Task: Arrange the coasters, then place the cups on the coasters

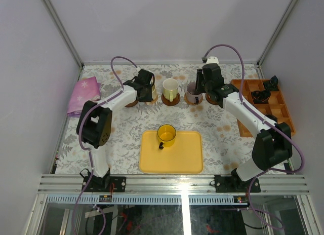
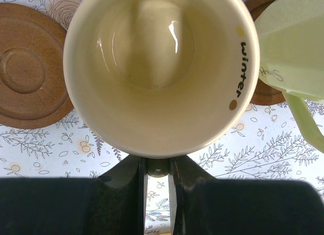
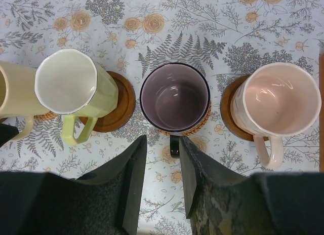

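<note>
My left gripper (image 2: 158, 166) is shut on the handle of the cream cup (image 2: 162, 68), which fills the left wrist view. A bare brown coaster (image 2: 30, 73) lies to its left. On its right, the pale green cup (image 2: 293, 42) stands on a dark coaster (image 2: 263, 95). My right gripper (image 3: 163, 141) is open just in front of the purple cup (image 3: 174, 96). That cup's dark handle (image 3: 174, 145) sits at the fingertips, close to the right finger. The purple cup rests on a woven tan coaster (image 3: 200, 124). The pink cup (image 3: 278, 106) stands on a dark coaster (image 3: 229, 113). The yellow cup (image 1: 166, 134) stands on the yellow tray (image 1: 192, 159).
An orange compartment tray (image 1: 281, 113) with black objects stands at the right. A pink cloth (image 1: 83, 94) lies at the far left. The cups form a tight row along the back of the floral table.
</note>
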Controlling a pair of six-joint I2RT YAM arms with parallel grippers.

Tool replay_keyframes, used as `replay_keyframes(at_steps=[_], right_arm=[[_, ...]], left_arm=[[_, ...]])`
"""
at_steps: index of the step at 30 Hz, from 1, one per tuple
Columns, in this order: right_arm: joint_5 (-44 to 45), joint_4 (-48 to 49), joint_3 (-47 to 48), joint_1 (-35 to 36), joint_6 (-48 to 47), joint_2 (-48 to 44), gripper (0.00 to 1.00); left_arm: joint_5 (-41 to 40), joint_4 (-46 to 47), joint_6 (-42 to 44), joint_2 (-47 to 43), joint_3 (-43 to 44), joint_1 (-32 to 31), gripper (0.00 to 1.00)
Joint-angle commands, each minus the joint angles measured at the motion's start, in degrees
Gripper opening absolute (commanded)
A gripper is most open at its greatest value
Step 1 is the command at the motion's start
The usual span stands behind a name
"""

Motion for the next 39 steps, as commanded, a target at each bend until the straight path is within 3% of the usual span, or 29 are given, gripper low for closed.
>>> replay_keyframes(at_steps=[1,31,39], right_arm=[[-0.6,0.8,1.6,-0.2,0.7,0.2,0.39],[-1.9,0.5,1.8,-0.2,1.2,1.2,0.39],[-2.8,0.5,1.6,-0.3,1.4,1.1,0.39]], left_arm=[[-1.3,3.9,-0.5,-0.1,0.6,0.4,0.0],[-1.2,4.2,-0.7,1.5,1.7,1.0,0.0],[-1.4,3.3,-0.8,0.8,1.7,1.0,0.16]])
